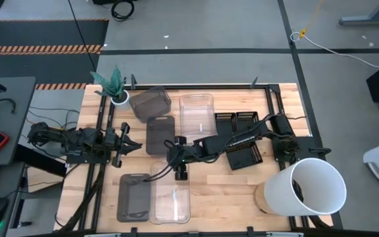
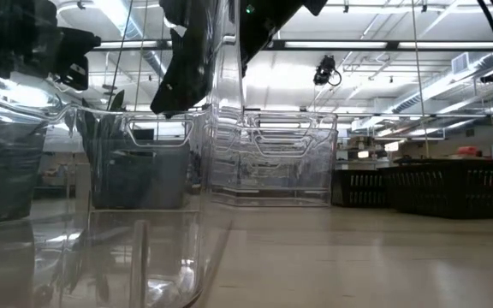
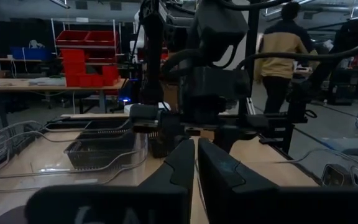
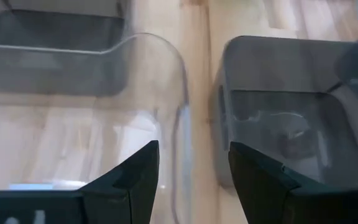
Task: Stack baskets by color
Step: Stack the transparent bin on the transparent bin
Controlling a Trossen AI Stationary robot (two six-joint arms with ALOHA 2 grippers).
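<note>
Black fingers of the right tool (image 1: 181, 174) stand released, spread over the rim of a clear basket (image 1: 170, 199) at the near edge of the wooden bench (image 1: 281, 118). A smoky grey basket (image 1: 134, 196) lies just beside it. Mid-bench, near the tool, sit another grey basket (image 1: 160, 133) and a clear one (image 1: 196, 113), with black slotted baskets (image 1: 243, 156) to the right. Left tool (image 1: 129, 143) waits clenched and empty at the left side.
</note>
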